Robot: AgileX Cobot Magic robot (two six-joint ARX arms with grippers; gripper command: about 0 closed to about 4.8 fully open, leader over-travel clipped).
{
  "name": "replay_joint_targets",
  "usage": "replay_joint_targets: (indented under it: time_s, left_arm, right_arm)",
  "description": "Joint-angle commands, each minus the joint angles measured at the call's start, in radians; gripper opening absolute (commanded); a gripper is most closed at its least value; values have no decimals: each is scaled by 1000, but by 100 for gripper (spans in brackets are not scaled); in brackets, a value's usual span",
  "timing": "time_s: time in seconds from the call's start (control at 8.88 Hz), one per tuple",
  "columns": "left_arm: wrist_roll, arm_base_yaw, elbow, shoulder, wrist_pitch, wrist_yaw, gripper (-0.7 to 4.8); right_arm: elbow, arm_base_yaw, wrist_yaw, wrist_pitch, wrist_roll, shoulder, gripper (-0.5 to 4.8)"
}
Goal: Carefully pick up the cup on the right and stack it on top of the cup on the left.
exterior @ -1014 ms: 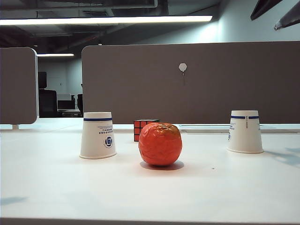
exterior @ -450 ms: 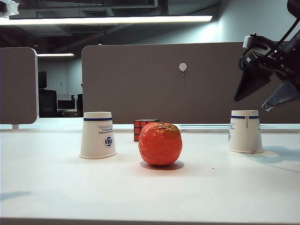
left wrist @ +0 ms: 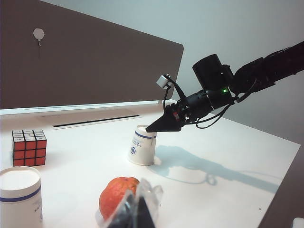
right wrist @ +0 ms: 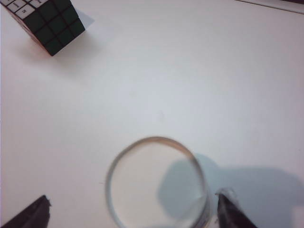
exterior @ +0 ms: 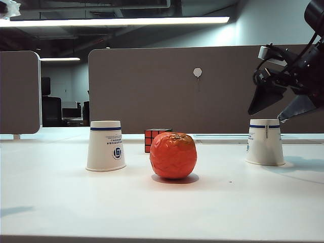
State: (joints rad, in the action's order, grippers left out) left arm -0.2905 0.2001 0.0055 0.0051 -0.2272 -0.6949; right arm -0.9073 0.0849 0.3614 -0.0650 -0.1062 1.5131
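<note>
White bench point(exterior: 61, 212): right tool point(exterior: 276, 109), spread wide, hovers above right cup point(exterior: 265, 142) to straddle it; left tool point(left wrist: 135, 211), shut and empty, waits near apple point(exterior: 173, 155).

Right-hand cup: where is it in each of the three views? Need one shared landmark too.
Exterior view: right cup stands upside down at the right, below the open right gripper.
Left wrist view: same cup mid-frame, under the right gripper's tips; left gripper at the bottom edge.
Right wrist view: seen from above as a round base between the jaws.
Shared landmark: Rubik's cube.
</note>
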Motion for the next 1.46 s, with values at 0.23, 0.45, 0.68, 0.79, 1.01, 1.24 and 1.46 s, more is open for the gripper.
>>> replay_joint_targets:
  time_s: [0.23,0.45,0.68,0.79,1.01,1.24,1.46]
  left_arm:
    - [-6,1,2,0,-13,1,-3]
    - [-5,0,2,0,-13,0,-2]
    - [-5,1,2,0,-13,0,-3]
    - [-5,1,2,0,-13,0,-3]
    - [-5,1,2,0,-13,0,-3]
    - [-5,1,2,0,-13,0,-3]
    - [-5,1,2,0,-13,0,-3]
  right_arm:
    - [-3,0,-3,-14,2,-3,425]
    - [-3,0,0,-31,2,15,384]
    - [-3,0,-1,-24,1,21,364]
    - [-3,0,-1,11,2,21,374]
    - [-3,0,1,33,8,70,377]
    - [-3,1,4,36,9,79,377]
    - [-3,1,4,93,9,85,377]
